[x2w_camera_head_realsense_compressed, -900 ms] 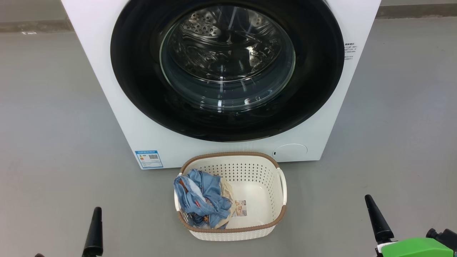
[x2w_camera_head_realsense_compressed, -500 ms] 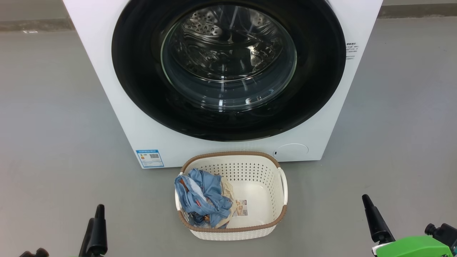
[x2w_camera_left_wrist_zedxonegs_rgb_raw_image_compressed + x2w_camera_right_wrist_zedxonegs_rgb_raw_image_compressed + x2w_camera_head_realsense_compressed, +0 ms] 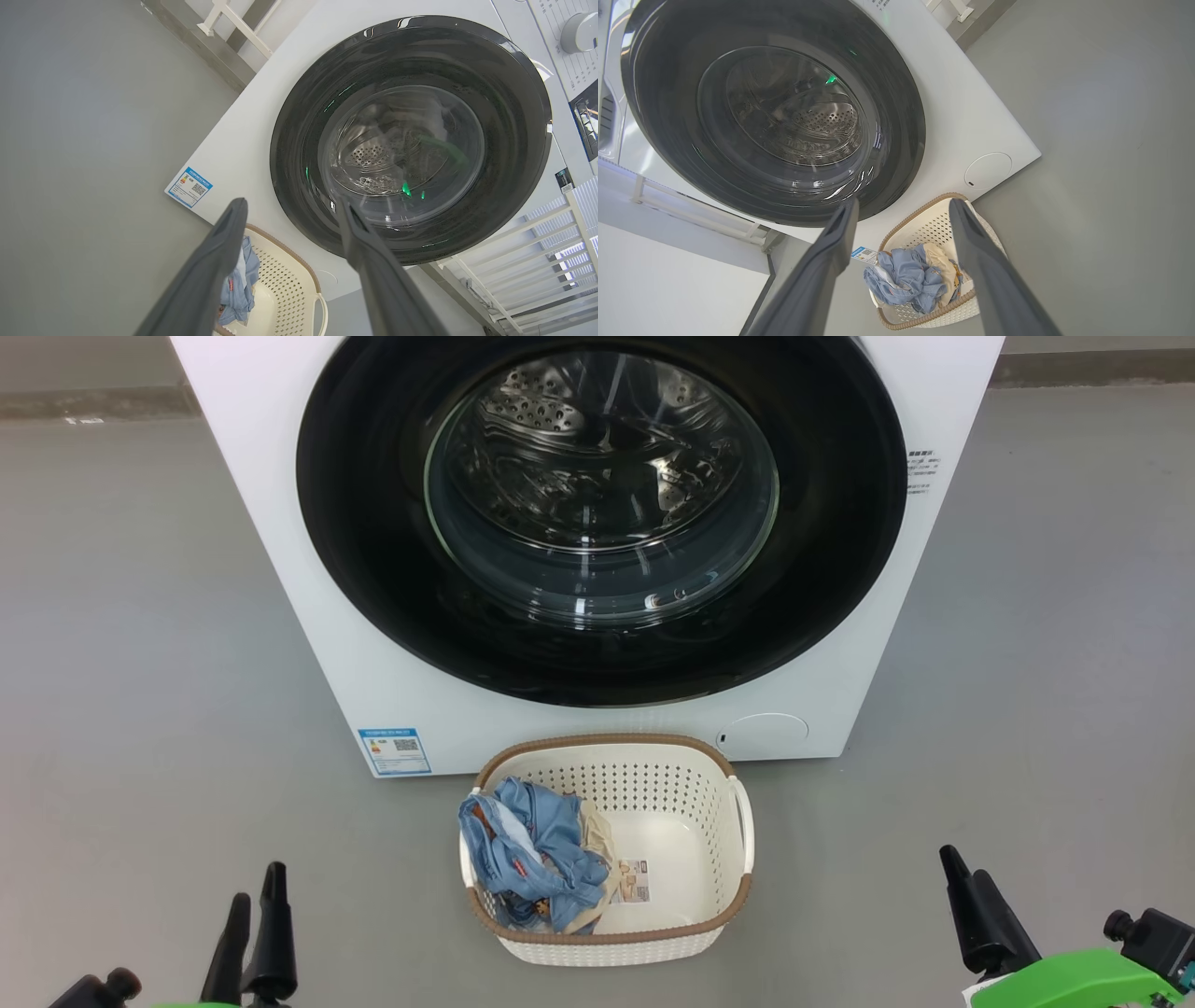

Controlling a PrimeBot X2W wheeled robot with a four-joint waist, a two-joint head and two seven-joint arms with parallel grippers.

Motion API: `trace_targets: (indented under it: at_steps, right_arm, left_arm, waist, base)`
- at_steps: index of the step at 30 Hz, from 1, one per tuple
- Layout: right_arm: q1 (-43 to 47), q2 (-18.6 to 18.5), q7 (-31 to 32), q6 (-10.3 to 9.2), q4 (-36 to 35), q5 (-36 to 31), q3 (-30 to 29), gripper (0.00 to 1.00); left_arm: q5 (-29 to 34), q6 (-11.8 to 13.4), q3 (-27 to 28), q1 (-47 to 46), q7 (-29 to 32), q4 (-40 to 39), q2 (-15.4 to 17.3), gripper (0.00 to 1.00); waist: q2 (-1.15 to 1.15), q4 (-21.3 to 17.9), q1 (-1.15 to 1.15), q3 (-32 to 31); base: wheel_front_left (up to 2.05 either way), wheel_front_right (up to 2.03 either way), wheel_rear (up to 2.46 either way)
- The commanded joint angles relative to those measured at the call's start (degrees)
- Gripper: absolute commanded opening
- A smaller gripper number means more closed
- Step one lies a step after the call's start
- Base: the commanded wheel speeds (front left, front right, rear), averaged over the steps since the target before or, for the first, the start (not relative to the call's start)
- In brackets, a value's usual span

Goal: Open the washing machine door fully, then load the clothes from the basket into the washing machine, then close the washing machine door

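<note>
Right claw (image 3: 903, 203): dark tapered fingers (image 3: 985, 270), green wrist housing (image 3: 1074, 985).

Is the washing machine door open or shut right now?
Shut. The washing machine door sits flush against the washing machine front, no gap at its rim; the drum is visible through it.

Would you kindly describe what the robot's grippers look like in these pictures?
The left gripper and right gripper each have two long, dark grey fingers that taper to narrow, pointed tips. Behind the right one sits a bright green housing with a small black knob.
</note>
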Motion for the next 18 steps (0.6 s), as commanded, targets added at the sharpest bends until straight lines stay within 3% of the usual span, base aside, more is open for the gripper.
trace_targets:
  at_steps: [1,18]
  right_arm:
    - [-1.03,-0.97,-0.94,0.05,-1.52,-1.87,0.80,1.00]
    - [-0.63,-2.40,-3.95,0.06,-1.87,-12.45,1.75,1.00]
  left_arm:
    - [1.96,-0.12,0.73,-0.50,-0.91,-1.95,1.36,1.00]
    - [14.10,-0.16,-0.28,-0.24,-3.93,-3.24,1.99,1.00]
  waist:
    - [0.00,0.01,0.00,0.00]
    - [0.00,0.58,0.00,0.50]
  base:
    - [0.00,0.00,0.00]
    - [0.00,0.00,0.00]
